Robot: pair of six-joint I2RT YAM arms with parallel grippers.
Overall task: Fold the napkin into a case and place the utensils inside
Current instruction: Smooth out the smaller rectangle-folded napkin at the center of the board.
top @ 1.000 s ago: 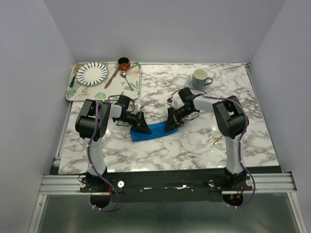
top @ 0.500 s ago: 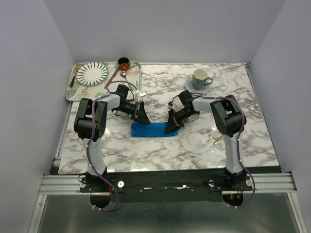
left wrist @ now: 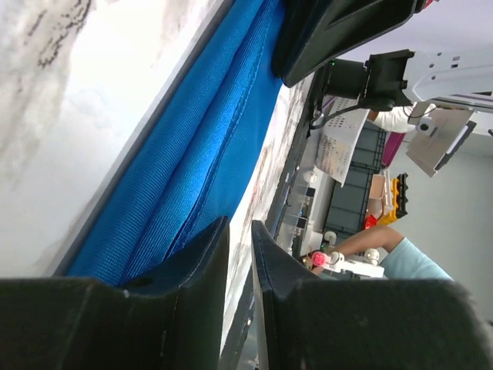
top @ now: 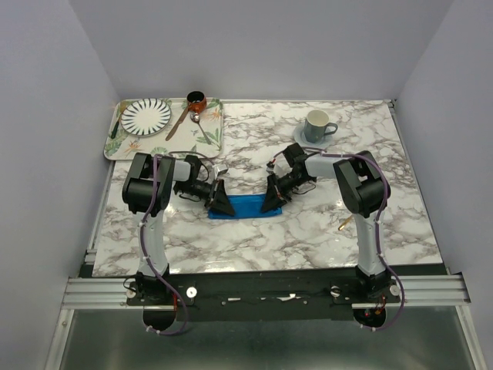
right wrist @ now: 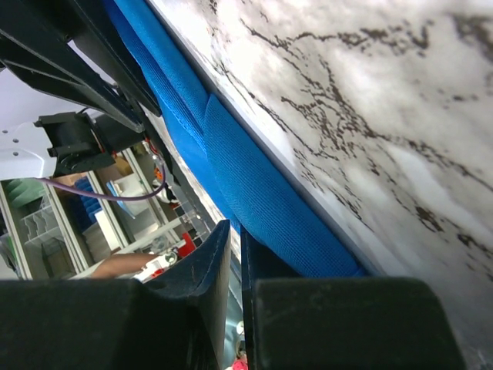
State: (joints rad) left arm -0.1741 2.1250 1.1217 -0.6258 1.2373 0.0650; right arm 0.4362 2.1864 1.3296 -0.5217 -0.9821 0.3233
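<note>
The napkin (top: 245, 206) lies on the marble table as a narrow blue strip, folded lengthwise, between my two grippers. My left gripper (top: 221, 204) rests at its left end. In the left wrist view its jaws (left wrist: 239, 223) stand slightly open with nothing between them, and the cloth (left wrist: 192, 154) runs along the outside of one finger. My right gripper (top: 271, 202) sits at the strip's right end. In the right wrist view its jaws (right wrist: 235, 225) leave only a thin empty slit beside the cloth (right wrist: 254, 193). A gold spoon (top: 344, 224) lies near the right arm.
A patterned tray (top: 212, 137) at the back left holds a striped plate (top: 145, 115), a brown-handled spoon (top: 182, 121) and a small copper cup (top: 196, 99). A mug on a saucer (top: 317, 125) stands at the back right.
The napkin went from a tilted strip to a straight one. My left gripper let go, drew back towards the tray, then returned to the strip's left end. The right gripper barely moved.
</note>
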